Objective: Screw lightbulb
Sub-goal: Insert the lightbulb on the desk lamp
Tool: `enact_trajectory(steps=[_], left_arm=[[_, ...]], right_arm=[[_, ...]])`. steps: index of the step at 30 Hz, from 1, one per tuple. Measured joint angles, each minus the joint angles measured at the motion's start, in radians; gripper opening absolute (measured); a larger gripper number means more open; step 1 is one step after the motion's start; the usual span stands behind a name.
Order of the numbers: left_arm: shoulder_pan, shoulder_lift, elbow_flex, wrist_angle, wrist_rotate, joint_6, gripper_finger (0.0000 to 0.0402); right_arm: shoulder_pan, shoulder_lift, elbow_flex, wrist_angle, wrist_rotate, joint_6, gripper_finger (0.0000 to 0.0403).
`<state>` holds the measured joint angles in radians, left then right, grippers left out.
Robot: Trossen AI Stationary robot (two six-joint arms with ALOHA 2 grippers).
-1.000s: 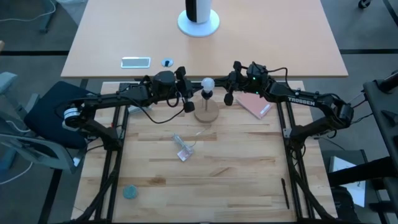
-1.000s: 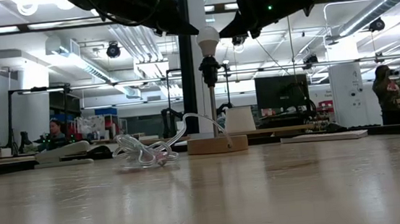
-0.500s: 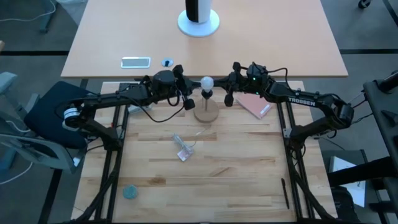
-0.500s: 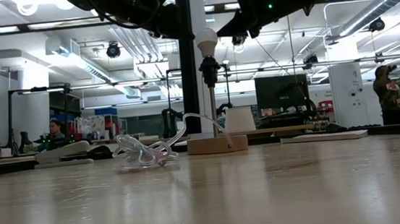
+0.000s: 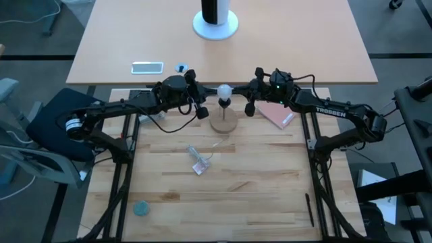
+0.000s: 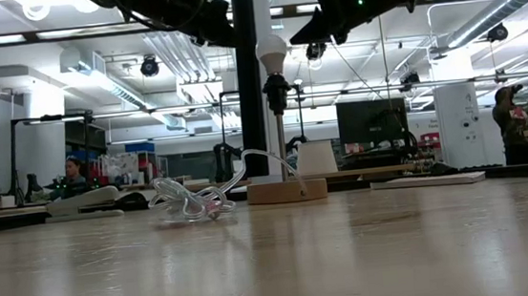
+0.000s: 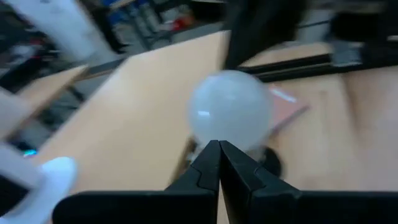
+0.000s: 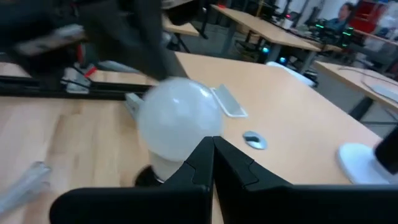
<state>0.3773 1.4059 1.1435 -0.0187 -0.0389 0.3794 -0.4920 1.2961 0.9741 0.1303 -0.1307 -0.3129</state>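
The lightbulb (image 5: pixel 224 90) sits upright in the black socket (image 6: pixel 276 93) atop the round wooden stand (image 5: pixel 224 121), near the back edge of the pale slatted table (image 5: pixel 256 182); the left gripper (image 5: pixel 196 94) hangs just left of the bulb, the right gripper (image 5: pixel 250 90) just right of it, both apart from the glass with fingers pressed together; a coiled clear cord (image 5: pixel 200 162) lies nearer the front than the stand; behind the stand, a tan desk (image 5: pixel 297 47), ceiling lights and workstations.

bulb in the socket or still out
In: the bulb stands upright on the black socket atop the stand, neither claw holding it. How far it is screwed in, cannot tell.
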Motion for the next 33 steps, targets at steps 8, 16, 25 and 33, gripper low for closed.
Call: enact_trajectory(steps=[8, 16, 25, 33], left_arm=[[0.001, 0.011, 0.000, 0.023, 0.055, -0.006, 0.0000], [0.015, 0.035, 0.001, 0.052, 0.023, -0.004, 0.0000], [0.015, 0.051, 0.001, 0.077, 0.021, -0.016, 0.0000], [0.017, 0.051, 0.001, 0.070, -0.007, -0.022, 0.0000]], right_arm=[[-0.004, 0.056, 0.000, 0.062, -0.027, -0.021, 0.0002], [-0.003, 0.060, 0.000, 0.054, -0.031, -0.020, 0.0002], [0.001, 0.047, 0.000, 0.026, -0.049, -0.010, 0.0002], [0.003, 0.038, 0.000, 0.010, -0.088, 0.019, 0.0002]])
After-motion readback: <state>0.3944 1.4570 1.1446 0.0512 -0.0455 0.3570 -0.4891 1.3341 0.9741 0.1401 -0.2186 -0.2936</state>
